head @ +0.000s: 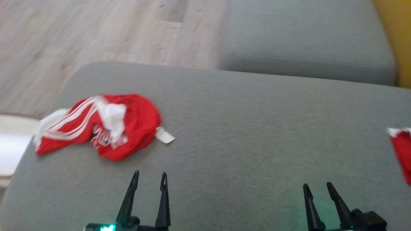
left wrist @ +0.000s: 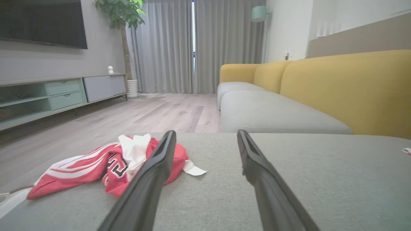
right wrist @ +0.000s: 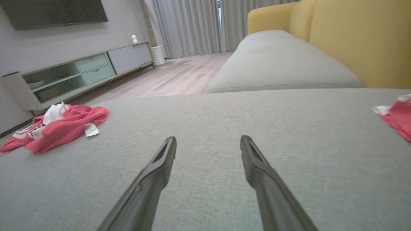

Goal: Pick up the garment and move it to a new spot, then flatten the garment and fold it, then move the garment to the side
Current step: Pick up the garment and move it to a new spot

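Grey cushion (head: 257, 128): two red garments (head: 128, 125) (head: 403, 154), two parted pincers (head: 150, 173) (head: 317, 184)

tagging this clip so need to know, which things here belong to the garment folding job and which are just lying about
Belongs to the job: red garment, crumpled on the grey cushion; left gripper and right gripper, both open and empty.
Just lying about: second red cloth at the cushion's right edge; yellow sofa back; TV cabinet; potted plant.
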Available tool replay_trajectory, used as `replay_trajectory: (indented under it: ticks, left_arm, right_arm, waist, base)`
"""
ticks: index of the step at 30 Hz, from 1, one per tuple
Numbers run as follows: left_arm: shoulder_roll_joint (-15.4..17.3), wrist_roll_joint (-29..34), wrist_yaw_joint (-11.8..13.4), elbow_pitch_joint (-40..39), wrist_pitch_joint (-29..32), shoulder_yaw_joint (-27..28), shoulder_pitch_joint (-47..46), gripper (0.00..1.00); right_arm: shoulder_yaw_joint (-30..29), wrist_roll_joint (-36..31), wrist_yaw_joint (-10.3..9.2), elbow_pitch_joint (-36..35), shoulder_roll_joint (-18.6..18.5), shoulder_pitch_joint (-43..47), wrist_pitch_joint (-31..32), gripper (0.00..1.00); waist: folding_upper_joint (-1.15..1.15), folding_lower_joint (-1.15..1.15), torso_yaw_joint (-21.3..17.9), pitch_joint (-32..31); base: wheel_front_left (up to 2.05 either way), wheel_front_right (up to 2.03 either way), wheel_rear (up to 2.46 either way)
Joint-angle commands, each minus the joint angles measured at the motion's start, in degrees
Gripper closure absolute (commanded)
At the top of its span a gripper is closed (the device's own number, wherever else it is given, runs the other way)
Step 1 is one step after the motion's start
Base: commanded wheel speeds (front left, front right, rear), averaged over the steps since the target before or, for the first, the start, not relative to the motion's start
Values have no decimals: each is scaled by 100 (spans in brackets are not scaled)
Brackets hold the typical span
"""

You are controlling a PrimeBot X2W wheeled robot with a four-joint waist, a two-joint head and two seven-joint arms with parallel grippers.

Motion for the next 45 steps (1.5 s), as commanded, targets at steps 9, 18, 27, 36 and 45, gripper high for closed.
replay_trajectory:
  ticks: [9,18,27,36,45]
  left_arm:
    - [-30,11,20,-203,-29,164,-331,0]
    - [-26,50,51,-370,-29,510,-347,0]
    - [505,315,-85,-563,-29,1163,-1879,0]
    - [931,-98,-742,1189,251,1573,-4497,0]
    - [853,-779,-1382,4005,1960,1669,-6868,0]
  right_arm:
    - [222,-6,-5,-144,-38,-307,-65,0]
    - [359,-69,-5,-92,-38,-530,-65,0]
    - [303,-423,-5,-176,-175,-435,-65,0]
    - [484,-568,-5,-456,-1002,-1009,-66,0]
    - [535,-578,-5,-940,-1653,-1416,-66,0]
  waist:
    - [0,0,1332,245]
    - [0,0,1524,426]
    - [0,0,1499,1053]
    - [0,0,1164,2265]
    - [0,0,829,3051]
  base:
    - [0,0,0]
    - [0,0,0]
    - [0,0,0]
    - [0,0,0]
    - [0,0,0]
